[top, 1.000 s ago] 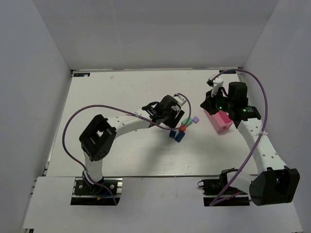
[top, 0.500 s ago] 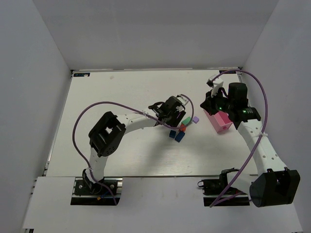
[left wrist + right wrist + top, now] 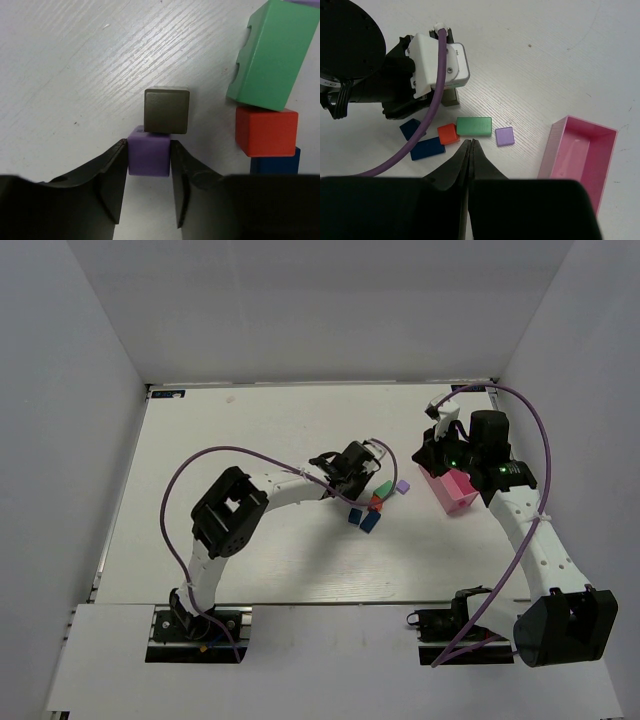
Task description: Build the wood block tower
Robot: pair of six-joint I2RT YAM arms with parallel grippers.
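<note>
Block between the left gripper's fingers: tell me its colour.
The block is purple; the left wrist view shows it best.

- My left gripper (image 3: 148, 150) has drawn its jaws in from a wider gape. Each finger is now closing on a side of the purple cube (image 3: 148, 159) between them.
- My left elbow (image 3: 230, 512) has swung forward and rightward, folding the arm tighter behind the fingers.
- The wrist has edged toward the dark brown cube (image 3: 167, 111) just beyond my fingertips. It is probably lower too, though the overhead view shows height poorly.
</note>
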